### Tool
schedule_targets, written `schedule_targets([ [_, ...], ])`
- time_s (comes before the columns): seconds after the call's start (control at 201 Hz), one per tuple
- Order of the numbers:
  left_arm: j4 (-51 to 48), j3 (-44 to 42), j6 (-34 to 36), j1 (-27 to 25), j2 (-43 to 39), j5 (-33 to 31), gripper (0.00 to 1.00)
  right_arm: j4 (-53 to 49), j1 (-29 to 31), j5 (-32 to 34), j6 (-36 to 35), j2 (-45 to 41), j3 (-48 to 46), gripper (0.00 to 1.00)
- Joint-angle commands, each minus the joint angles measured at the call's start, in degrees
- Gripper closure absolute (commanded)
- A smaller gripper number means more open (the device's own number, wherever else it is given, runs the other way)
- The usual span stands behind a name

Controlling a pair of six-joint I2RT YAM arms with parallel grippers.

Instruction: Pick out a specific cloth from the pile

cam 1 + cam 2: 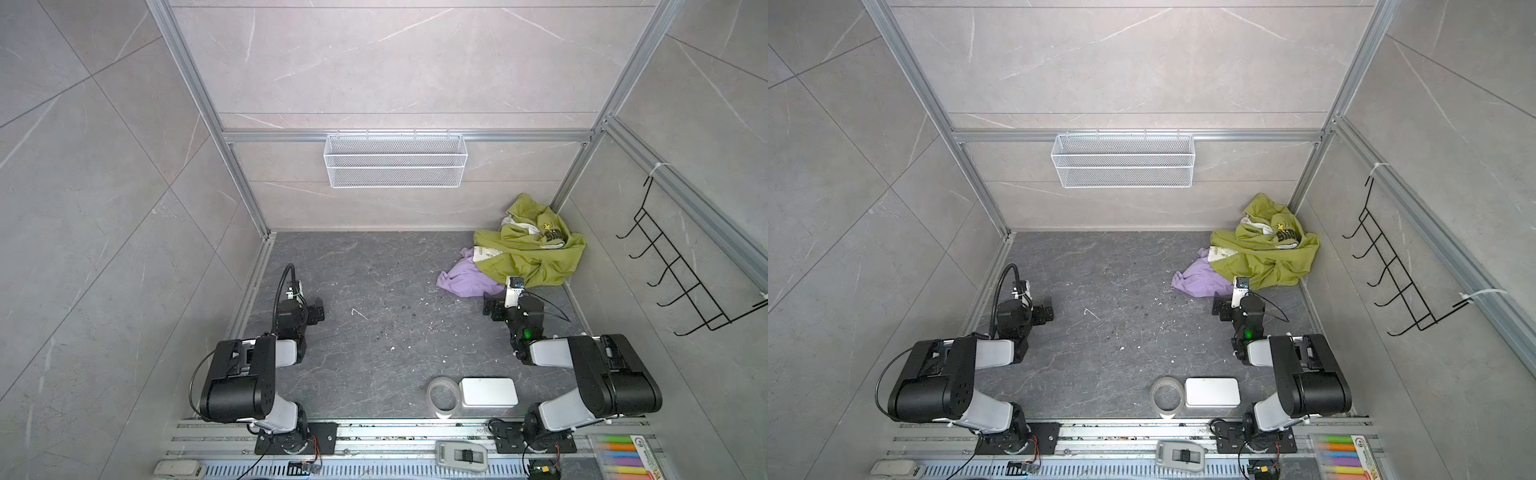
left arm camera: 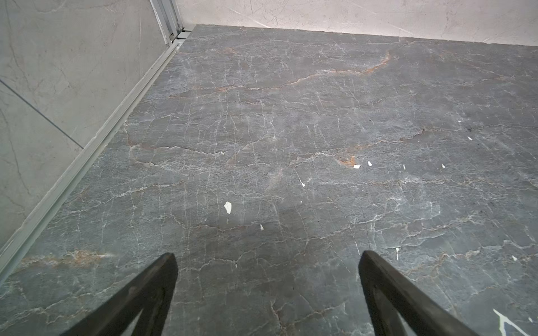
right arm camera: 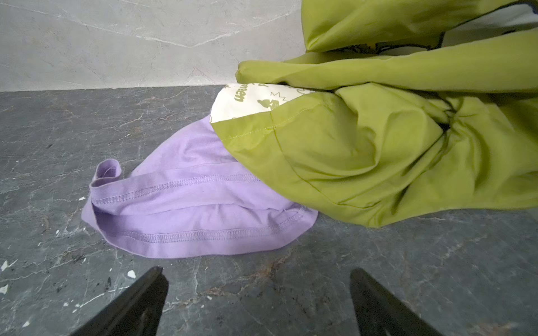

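Observation:
The pile (image 1: 534,253) (image 1: 1268,255) lies in the far right corner of the dark floor, mostly an olive-green garment (image 3: 378,139) with white printed patches. The cloth (image 1: 465,282) (image 1: 1200,282), plain lavender with stitched hems, sticks out from under the green garment's near left side. In the right wrist view the cloth (image 3: 198,209) lies just beyond my right gripper (image 3: 256,273) (image 1: 492,307), which is open, empty and a short gap away from the hem. My left gripper (image 2: 266,256) (image 1: 316,311) hangs open over bare floor at the left, far from the pile.
A clear tape roll (image 1: 442,395) and a white box (image 1: 488,390) sit near the front edge. A white wire basket (image 1: 395,160) hangs on the back wall and a black hook rack (image 1: 681,266) on the right wall. White flecks dot the floor.

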Motion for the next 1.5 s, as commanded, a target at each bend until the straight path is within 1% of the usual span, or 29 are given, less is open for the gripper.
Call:
schedule_targets([
  [0.0, 2.8, 0.4, -0.4, 0.4, -0.4, 0.6, 0.0, -0.3, -0.5, -1.1, 0.6, -0.1, 0.7, 0.0],
  [0.832, 2.8, 0.3, -0.4, 0.4, -0.4, 0.6, 0.0, 0.6, -1.3, -3.0, 1.0, -0.1, 0.2, 0.0],
  [1.105, 3.0, 0.3, -0.4, 0.5, -0.4, 0.7, 0.0, 1.7, -2.4, -5.3, 1.5, -0.2, -0.4, 0.0],
  [1.449, 3.1, 0.2, -0.3, 0.4, -0.5, 0.6, 0.0, 1.7, -2.4, -5.2, 1.0, -0.7, -0.6, 0.0],
  [1.499, 3.1, 0.1, -0.4, 0.5, -0.6, 0.5, 0.0, 1.1, -2.3, -3.8, 1.1, -0.6, -0.2, 0.0],
])
